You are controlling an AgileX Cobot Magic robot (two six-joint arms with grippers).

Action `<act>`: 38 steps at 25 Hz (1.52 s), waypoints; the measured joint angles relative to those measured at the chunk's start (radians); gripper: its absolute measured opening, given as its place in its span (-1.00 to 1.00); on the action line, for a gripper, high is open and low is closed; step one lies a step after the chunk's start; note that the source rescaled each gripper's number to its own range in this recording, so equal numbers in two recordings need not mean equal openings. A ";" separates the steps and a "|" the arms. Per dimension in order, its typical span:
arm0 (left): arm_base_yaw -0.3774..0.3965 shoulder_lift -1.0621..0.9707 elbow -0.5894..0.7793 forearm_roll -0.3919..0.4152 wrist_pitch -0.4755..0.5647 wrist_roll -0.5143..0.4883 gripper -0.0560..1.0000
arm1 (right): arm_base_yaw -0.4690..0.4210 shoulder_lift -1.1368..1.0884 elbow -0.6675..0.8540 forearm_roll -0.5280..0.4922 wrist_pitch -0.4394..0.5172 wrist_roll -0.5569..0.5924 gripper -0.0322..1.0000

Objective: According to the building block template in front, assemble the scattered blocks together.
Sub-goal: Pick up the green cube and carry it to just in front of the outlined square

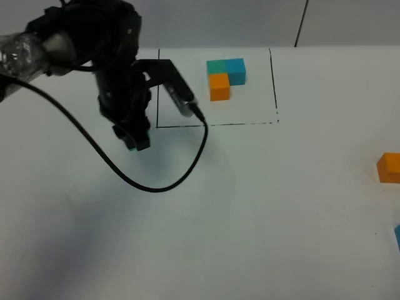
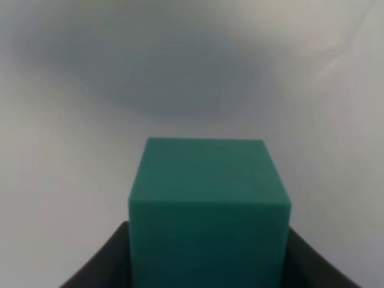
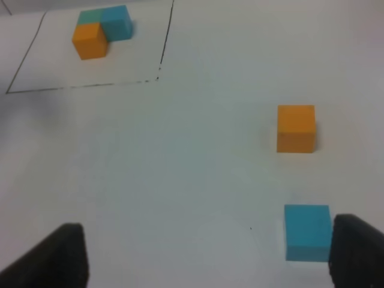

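My left gripper [image 1: 135, 139] is shut on the teal-green cube [image 2: 207, 204] and holds it a little above the white table, just left of the black frame. Only a sliver of that cube shows in the high view [image 1: 132, 147]. The template [image 1: 225, 77], teal, blue and orange cubes joined in an L, sits inside the drawn black rectangle [image 1: 215, 124]. It also shows in the right wrist view [image 3: 99, 30]. The loose orange cube [image 1: 389, 167] [image 3: 296, 128] and blue cube [image 1: 397, 236] [image 3: 307, 232] lie at the right edge. My right gripper [image 3: 207, 264] is open, with the blue cube just inside one finger [image 3: 357, 252].
A black cable [image 1: 156, 186] loops from the left arm down over the table, in front of the frame's left corner. The white table [image 1: 262, 212] stretches between the frame and the two loose cubes.
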 joint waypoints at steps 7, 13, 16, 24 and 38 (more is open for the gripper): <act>-0.099 0.195 -0.252 -0.001 0.004 0.078 -0.88 | 0.000 0.000 0.000 0.000 0.000 0.000 0.31; -0.161 0.306 -0.314 -0.002 0.004 0.132 -0.88 | 0.000 0.000 0.000 0.000 0.000 0.000 0.31; -0.164 0.337 -0.319 -0.003 0.004 0.140 -0.88 | 0.000 0.000 0.000 0.000 0.000 0.000 0.31; -0.164 0.350 -0.322 -0.001 0.004 0.204 -0.88 | 0.000 0.000 0.000 0.000 0.000 0.000 0.31; -0.164 0.351 -0.325 -0.001 -0.020 0.222 -0.88 | 0.000 0.000 0.000 0.000 0.000 0.000 0.31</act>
